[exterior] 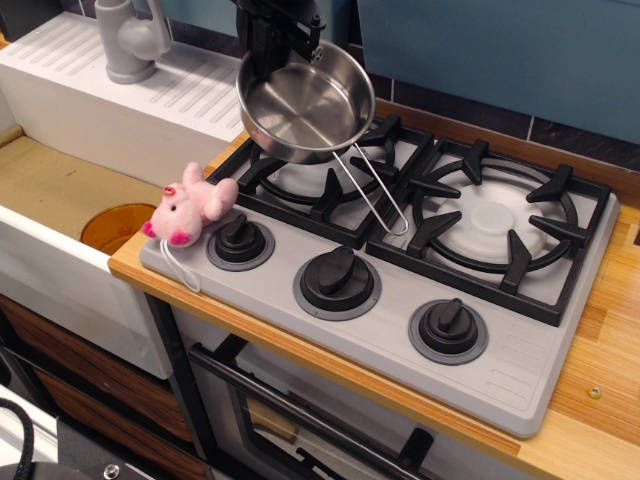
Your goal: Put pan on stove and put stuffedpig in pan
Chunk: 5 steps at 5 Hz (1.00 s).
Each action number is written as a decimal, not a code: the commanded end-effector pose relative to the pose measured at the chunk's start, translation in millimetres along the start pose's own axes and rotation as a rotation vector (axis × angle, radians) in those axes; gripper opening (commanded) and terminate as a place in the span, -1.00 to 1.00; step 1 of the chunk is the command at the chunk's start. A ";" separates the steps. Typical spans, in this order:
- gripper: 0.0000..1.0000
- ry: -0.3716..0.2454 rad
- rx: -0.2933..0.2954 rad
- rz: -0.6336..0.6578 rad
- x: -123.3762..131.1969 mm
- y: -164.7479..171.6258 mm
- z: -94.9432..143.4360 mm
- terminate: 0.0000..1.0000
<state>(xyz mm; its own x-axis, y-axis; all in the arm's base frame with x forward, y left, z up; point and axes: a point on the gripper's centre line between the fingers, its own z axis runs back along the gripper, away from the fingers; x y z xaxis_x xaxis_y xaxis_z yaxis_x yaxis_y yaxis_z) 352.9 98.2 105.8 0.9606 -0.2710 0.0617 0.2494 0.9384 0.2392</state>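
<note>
Steel pan (303, 103) hangs tilted below gripper (281, 38).

Glossy steel pan (304, 104) — matt grey plastic stove (390, 300), plush pig (192, 207), wood counter (590, 420).

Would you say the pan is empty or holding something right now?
Empty: the pan's bare shiny bottom shows, and the pig lies on the stove's left corner.

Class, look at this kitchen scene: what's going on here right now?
A robot gripper grips the far rim of the pan and holds it tilted above the left burner of the stove, its wire handle pointing toward the middle. The pan does not look set down yet. The stuffedpig lies untouched on the stove's left edge, beside the leftmost knob.
</note>
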 end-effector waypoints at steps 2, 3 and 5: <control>1.00 -0.100 -0.001 0.008 36.7 4.9 -15.3 -1.00; 1.00 -0.102 -0.013 0.000 37.5 4.7 -16.0 -1.00; 1.00 -0.032 0.010 -0.006 25.9 -0.4 13.2 -1.00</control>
<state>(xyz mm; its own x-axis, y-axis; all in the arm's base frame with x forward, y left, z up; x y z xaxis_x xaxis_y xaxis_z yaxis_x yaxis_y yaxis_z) 365.2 88.8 83.6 0.9621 -0.2726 -0.0072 0.2683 0.9417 0.2028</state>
